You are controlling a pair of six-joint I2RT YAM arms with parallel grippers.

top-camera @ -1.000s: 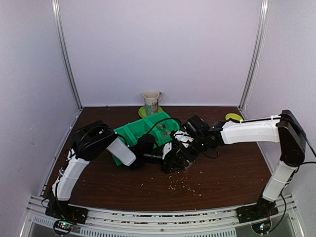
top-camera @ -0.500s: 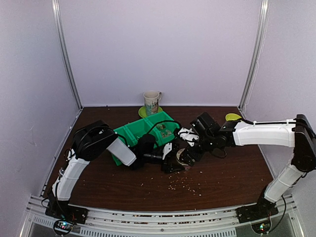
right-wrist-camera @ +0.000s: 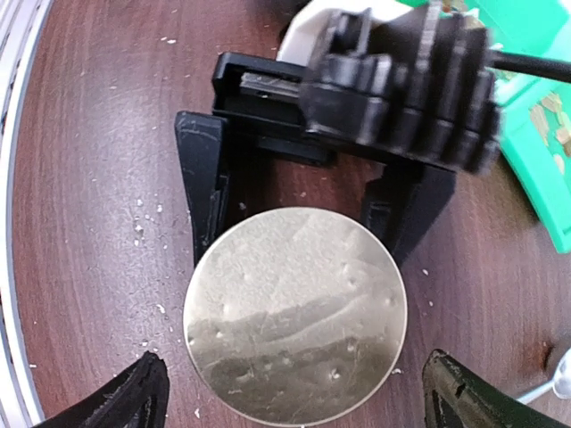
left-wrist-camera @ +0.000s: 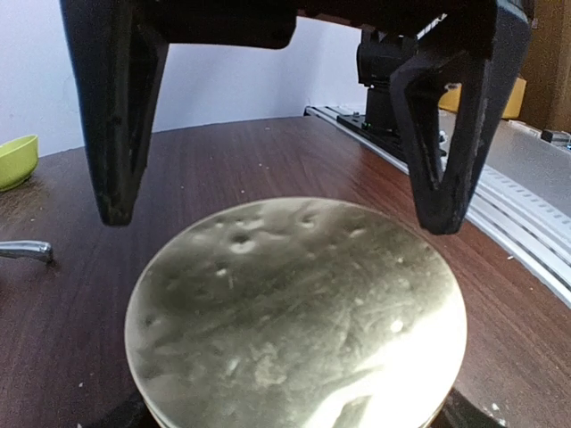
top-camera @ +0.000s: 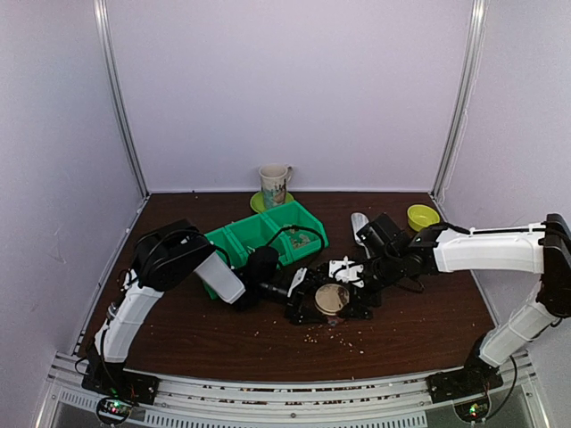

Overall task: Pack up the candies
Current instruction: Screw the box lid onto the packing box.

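Over the last second the right gripper [top-camera: 350, 278] has risen a little and turned above the jar lid [top-camera: 332, 295], so the top view shows the lid bare where the wrist had covered it. Its jaws have spread to their widest and hold nothing. The left arm has moved a little.

From the right wrist, the lid lies straight below, centred between the two spread fingertips [right-wrist-camera: 134, 392]. It is round, so it has no long axis to line up with. The right arm is the nearer one for any move from above.

The left gripper [left-wrist-camera: 281, 196] comes in from the left of the lid. Its fingers [right-wrist-camera: 201, 178] stand wide, one on each side of the jar [top-camera: 332, 311]. The overhanging lid hides the contact, but I judge that they clamp the jar steady.

The lid is tan and metallic, dimpled and scuffed, and sits flat.

The candies [top-camera: 339, 335] are tiny mixed-colour specks. Many lie loose on the table just in front of the lid, towards the arm bases. More sit in the right compartment of the green bin [top-camera: 268, 234], behind and to the left of the lid. What the jar itself holds cannot be seen.

With loose pieces outside a closed jar, packing looks unfinished.
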